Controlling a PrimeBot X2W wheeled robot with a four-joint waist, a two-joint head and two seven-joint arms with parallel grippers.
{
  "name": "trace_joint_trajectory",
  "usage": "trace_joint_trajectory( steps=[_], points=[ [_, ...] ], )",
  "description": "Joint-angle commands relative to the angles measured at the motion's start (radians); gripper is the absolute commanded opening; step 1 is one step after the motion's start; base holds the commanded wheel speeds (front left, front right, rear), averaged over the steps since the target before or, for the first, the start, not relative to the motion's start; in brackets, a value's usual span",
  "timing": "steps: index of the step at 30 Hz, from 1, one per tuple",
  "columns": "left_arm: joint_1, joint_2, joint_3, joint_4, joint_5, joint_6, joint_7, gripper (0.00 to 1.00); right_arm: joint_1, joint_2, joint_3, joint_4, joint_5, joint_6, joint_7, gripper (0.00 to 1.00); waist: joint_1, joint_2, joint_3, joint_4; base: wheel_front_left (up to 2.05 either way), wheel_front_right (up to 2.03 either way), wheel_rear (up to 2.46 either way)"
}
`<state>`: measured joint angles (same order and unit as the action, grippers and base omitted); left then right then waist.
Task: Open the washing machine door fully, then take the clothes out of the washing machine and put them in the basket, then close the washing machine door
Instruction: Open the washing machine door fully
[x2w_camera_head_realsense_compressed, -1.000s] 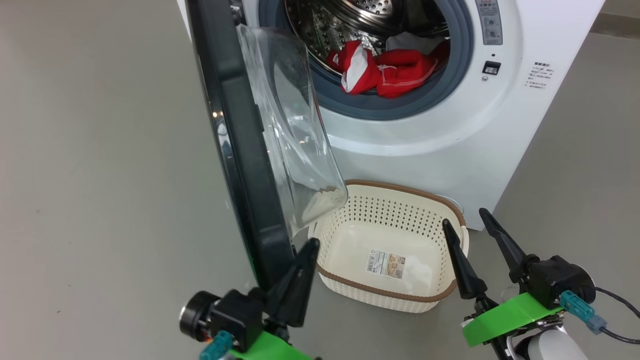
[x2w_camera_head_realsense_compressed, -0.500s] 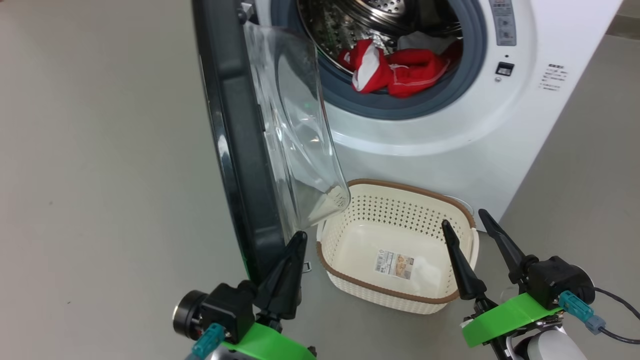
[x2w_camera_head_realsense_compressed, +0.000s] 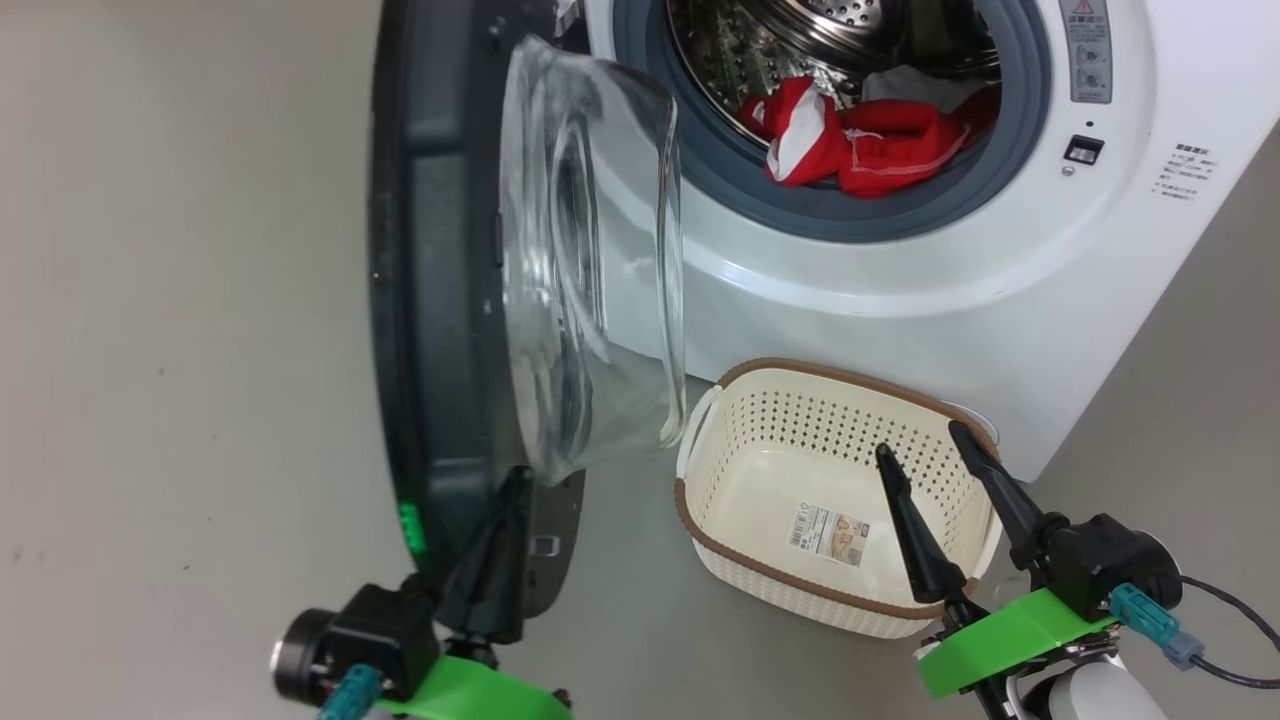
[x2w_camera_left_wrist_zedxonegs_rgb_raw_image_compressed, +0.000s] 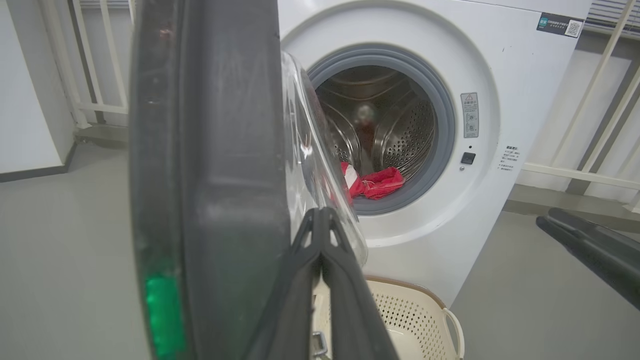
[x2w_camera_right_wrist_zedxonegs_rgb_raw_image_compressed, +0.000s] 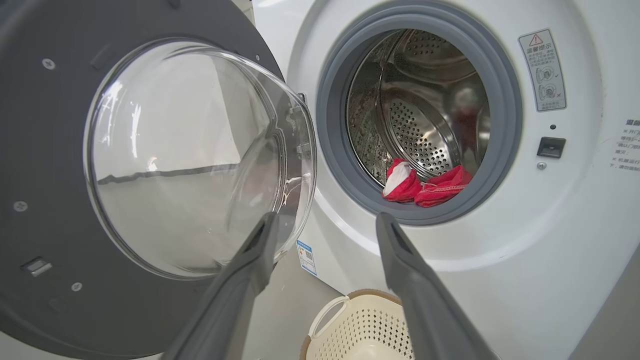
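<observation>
The head camera looks down on the washing machine (x2w_camera_head_realsense_compressed: 900, 290) and basket (x2w_camera_head_realsense_compressed: 800, 420). Low wrist cameras face its front; all share the door (x2w_camera_head_realsense_compressed: 440, 300).

Black tapered jaws, green wrist brackets (x2w_camera_head_realsense_compressed: 1000, 638)

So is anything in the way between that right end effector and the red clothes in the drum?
Nothing visible. The right end effector faces the clothes through the opening of the washing machine; the washing machine door is swung aside, the basket sits below.
</observation>
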<state>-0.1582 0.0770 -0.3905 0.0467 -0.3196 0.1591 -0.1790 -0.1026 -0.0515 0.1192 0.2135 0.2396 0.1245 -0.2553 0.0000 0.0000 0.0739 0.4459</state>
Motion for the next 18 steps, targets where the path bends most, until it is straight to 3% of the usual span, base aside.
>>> trace_joint_trajectory(
  steps=[1,18],
  points=[
    [-0.002,0.033,0.054,-0.015,0.003,0.022,-0.006,0.00,-0.019,0.001,0.027,-0.022,0.008,0.006,-0.006,1.00,0.0000,0.0000,-0.002,0.005,0.00,0.00,0.00],
    [0.021,0.112,0.146,-0.008,0.017,0.105,-0.002,0.00,-0.007,0.001,0.064,-0.014,0.035,0.006,-0.006,1.00,0.0000,0.0000,-0.025,-0.010,0.00,0.00,0.00]
  ],
)
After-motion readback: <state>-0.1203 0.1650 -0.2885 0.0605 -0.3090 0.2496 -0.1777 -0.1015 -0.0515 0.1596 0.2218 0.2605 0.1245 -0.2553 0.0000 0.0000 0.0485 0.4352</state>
